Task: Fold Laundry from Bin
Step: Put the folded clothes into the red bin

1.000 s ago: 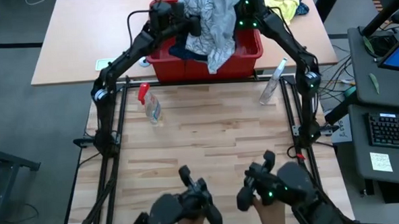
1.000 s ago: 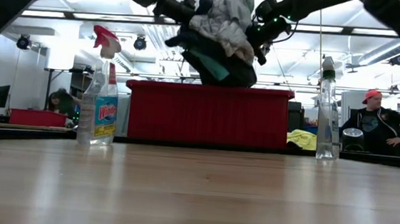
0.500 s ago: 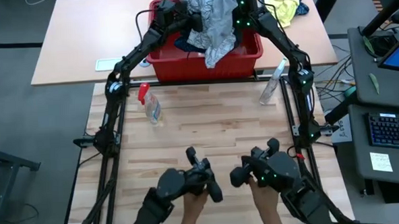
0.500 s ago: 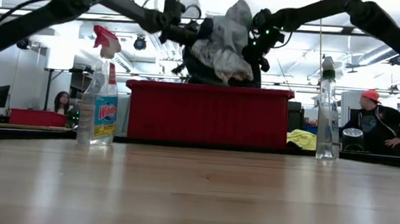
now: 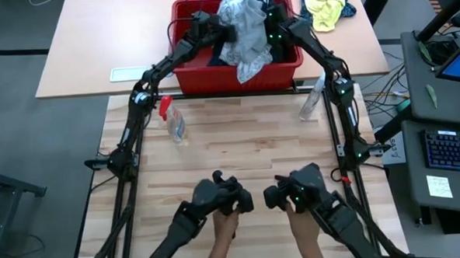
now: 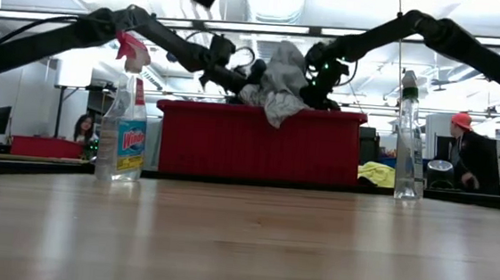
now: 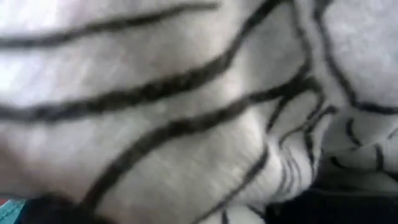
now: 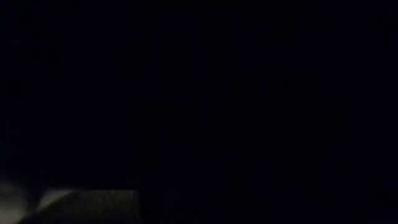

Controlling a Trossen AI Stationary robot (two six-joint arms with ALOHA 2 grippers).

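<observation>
The red bin (image 5: 285, 63) stands on the far table, beyond the wooden table's far edge. A light grey garment with dark lines (image 5: 245, 27) is bunched above it between my two grippers; it fills the left wrist view (image 7: 186, 112). Its lower tail (image 6: 274, 113) droops over the bin's front rim. Dark laundry (image 5: 211, 56) lies in the bin under it. My left gripper (image 5: 219, 30) is at the garment's left side and my right gripper (image 5: 271, 32) at its right side, both sunk into the cloth. The right wrist view is dark. My left gripper comes nearly level from the table's left into the left side of the grey garment (image 5: 227, 26); the cloth hides its fingers and the place of hold. My right gripper slants down from the right into the garment's right side (image 5: 263, 30); there too the cloth covers its fingers. The garment stands heaped between them, slack, its tail on the bin's rim.
A spray bottle with a red head (image 5: 171, 120) lies at the wooden table's far left, and a clear bottle (image 5: 315, 94) at the far right. A yellow-and-blue cloth bundle (image 5: 326, 4) lies right of the bin. A person's hands grip two control handles (image 5: 225, 199) at the near edge.
Both grippers have gone down and toward the far edge, carrying the grey garment. It hung high above the bin a second ago; now it sits low over it, bunched, with its tail at the front rim. The dark cloth that hung under it has sunk into the bin.
</observation>
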